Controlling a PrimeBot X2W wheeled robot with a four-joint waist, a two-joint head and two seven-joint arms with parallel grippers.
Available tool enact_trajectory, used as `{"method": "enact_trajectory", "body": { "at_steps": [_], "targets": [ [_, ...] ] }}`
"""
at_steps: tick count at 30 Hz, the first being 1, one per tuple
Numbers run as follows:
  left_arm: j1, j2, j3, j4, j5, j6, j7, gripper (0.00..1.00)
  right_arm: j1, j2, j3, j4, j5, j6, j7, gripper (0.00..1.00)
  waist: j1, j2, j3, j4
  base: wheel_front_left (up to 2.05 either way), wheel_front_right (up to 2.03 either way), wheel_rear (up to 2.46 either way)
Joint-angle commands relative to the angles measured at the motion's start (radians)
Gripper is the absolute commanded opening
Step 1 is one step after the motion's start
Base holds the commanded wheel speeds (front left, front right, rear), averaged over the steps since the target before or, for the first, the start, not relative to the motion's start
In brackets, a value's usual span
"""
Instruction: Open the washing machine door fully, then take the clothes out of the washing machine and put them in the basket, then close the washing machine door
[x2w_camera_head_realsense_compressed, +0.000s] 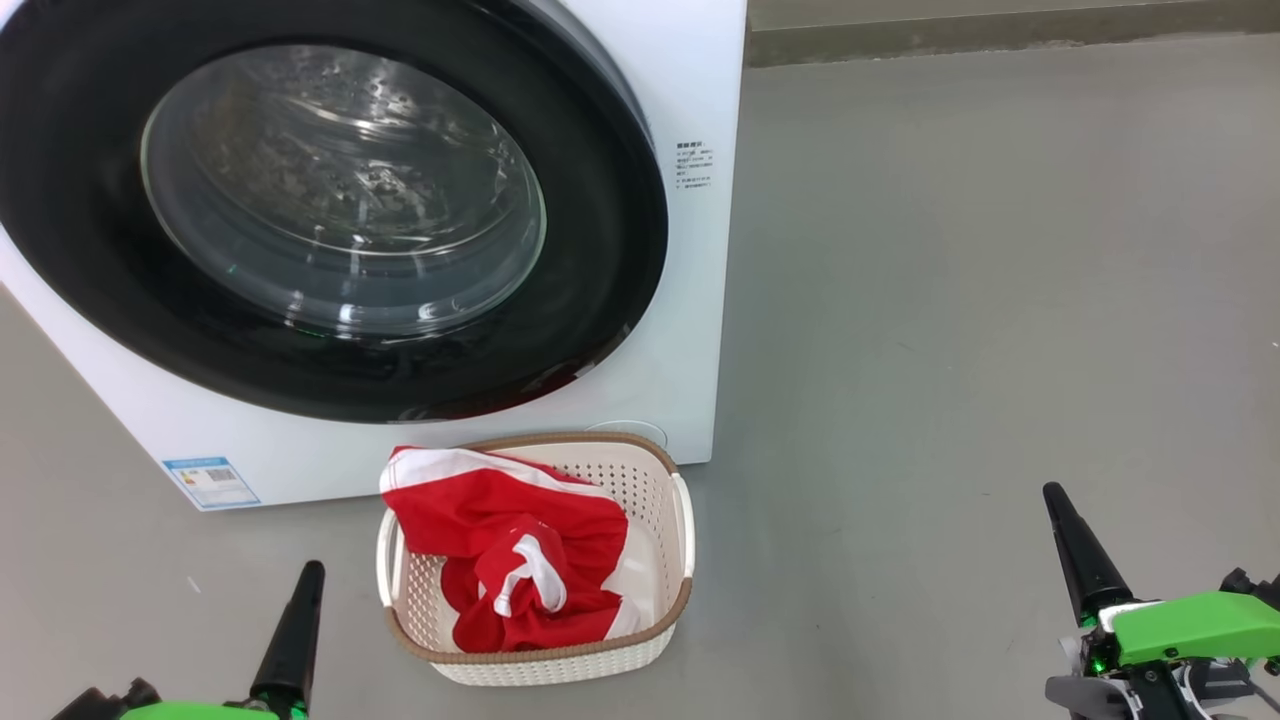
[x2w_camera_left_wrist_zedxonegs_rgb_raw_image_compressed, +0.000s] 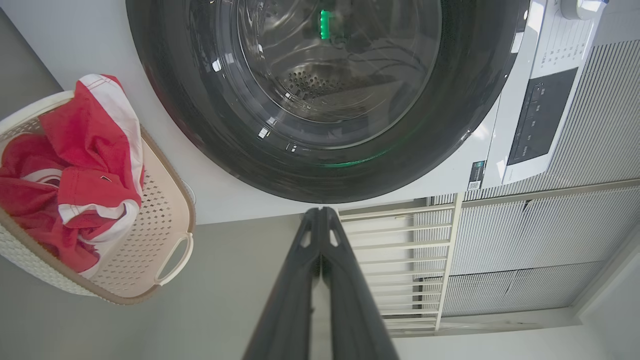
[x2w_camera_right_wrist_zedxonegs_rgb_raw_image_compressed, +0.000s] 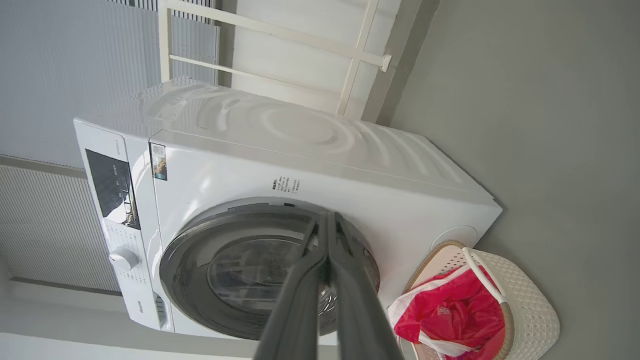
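Both the left pincer (x2w_camera_left_wrist_zedxonegs_rgb_raw_image_compressed: 320, 214) and right pincer (x2w_camera_right_wrist_zedxonegs_rgb_raw_image_compressed: 327, 217) are clenched, empty. The clothes (x2w_camera_head_realsense_compressed: 500, 525) overhang the basket (x2w_camera_head_realsense_compressed: 560, 668) rim and could spill if nudged; the washing machine door (x2w_camera_head_realsense_compressed: 600, 250) may sit unlatched.

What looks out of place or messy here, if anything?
Only a small thing: one white-trimmed fold of the clothes rides over the basket rim at the corner nearest the washing machine. The washing machine door looks shut and undamaged; no spill shows.
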Motion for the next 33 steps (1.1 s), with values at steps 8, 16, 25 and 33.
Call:
{"method": "enact_trajectory", "body": {
  "at_steps": [8, 16, 25, 33],
  "targets": [
    [-0.062, 0.007, 0.033, -0.006, -0.105, -0.014, 0.033, 0.00, -0.060, -0.017, 0.004, -0.033, 0.124, -0.001, 0.033, 0.00, -0.0001, 0.0000, 0.002, 0.006, 0.00, 0.00, 0.00],
    [-0.068, 0.007, 0.033, -0.002, -0.138, -0.014, 0.042, 0.00, -0.062, -0.017, 0.000, -0.034, 0.160, -0.001, 0.043, 0.00, -0.0001, 0.0000, 0.003, 0.008, 0.00, 0.00, 0.00],
    [-0.068, 0.007, 0.033, -0.002, -0.139, -0.014, 0.042, 0.00, -0.062, -0.016, 0.000, -0.033, 0.159, -0.001, 0.044, 0.00, -0.0001, 0.0000, 0.003, 0.008, 0.00, 0.00, 0.00],
    [-0.068, 0.007, 0.033, -0.002, -0.139, -0.014, 0.042, 0.00, -0.062, -0.016, -0.001, -0.033, 0.158, -0.001, 0.044, 0.00, -0.0001, 0.0000, 0.003, 0.008, 0.00, 0.00, 0.00]
  ]
}}
